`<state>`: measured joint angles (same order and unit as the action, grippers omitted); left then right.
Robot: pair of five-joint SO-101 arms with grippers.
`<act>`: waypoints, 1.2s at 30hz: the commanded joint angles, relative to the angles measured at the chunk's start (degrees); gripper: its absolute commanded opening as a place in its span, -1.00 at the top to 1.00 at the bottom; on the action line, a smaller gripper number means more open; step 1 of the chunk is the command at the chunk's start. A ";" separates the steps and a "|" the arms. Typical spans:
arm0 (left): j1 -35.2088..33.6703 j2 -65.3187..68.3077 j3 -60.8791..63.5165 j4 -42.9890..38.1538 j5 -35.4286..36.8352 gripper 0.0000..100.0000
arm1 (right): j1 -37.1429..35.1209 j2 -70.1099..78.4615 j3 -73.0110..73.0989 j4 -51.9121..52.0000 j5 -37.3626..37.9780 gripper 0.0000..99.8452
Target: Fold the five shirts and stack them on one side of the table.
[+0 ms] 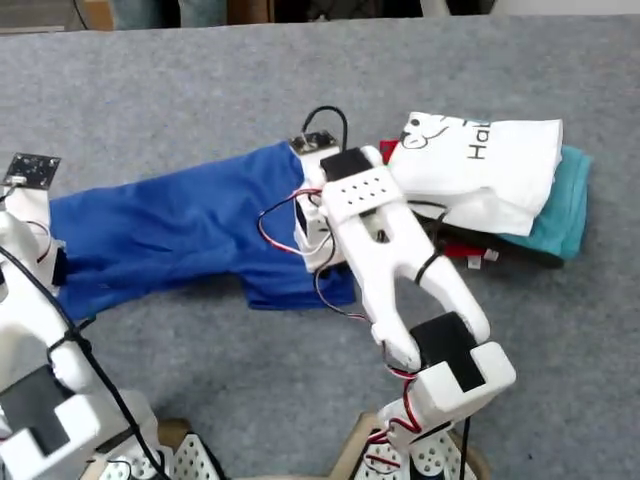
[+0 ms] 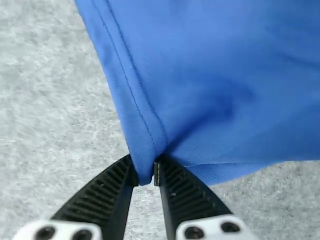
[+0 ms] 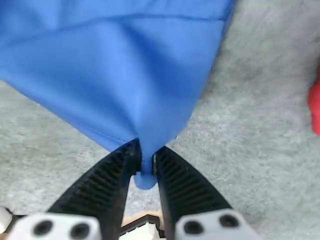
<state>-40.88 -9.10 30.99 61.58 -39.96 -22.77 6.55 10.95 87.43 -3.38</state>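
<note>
The gray table (image 1: 200,80) carries a blue shirt (image 1: 180,235) lying between the 2 grippers. Just beyond the right gripper (image 3: 145,161) sits a pile of folded shirts (image 1: 572,205), with a white shirt (image 1: 490,160) on top. The right gripper pinches 1 end of the blue shirt, and the left gripper (image 2: 145,173) pinches the hemmed edge at the other end.

The right arm (image 1: 395,260) covers part of the blue shirt's (image 1: 170,235) right end and part of the stack, where the white shirt (image 1: 490,160) hides most of the teal shirt (image 1: 568,205), red shirt (image 1: 388,151) and black shirt (image 1: 520,255) (edges peek out).
</note>
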 commanded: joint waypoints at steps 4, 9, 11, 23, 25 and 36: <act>-0.66 4.92 -3.12 -0.26 -0.44 0.94 | 1.41 -2.68 5.05 -5.54 5.45 0.97; -0.66 5.63 -3.47 1.23 -0.09 0.93 | 1.14 -2.68 7.69 -9.41 6.51 0.92; -0.84 5.63 -4.09 2.02 1.05 0.86 | 1.14 -2.95 7.78 -10.11 6.15 0.77; -6.90 5.63 -18.07 20.84 5.36 0.70 | 1.14 -3.03 -4.35 -3.96 11.34 0.36; -9.36 5.63 -23.60 25.93 5.54 0.70 | 1.14 -2.68 -9.63 -2.37 11.25 0.54; 3.82 11.87 -42.33 21.36 24.53 0.94 | 1.14 22.29 -39.08 -14.07 5.45 0.97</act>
<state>-42.46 -0.13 -8.48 92.35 -23.25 -22.07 20.09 -17.45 76.00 3.47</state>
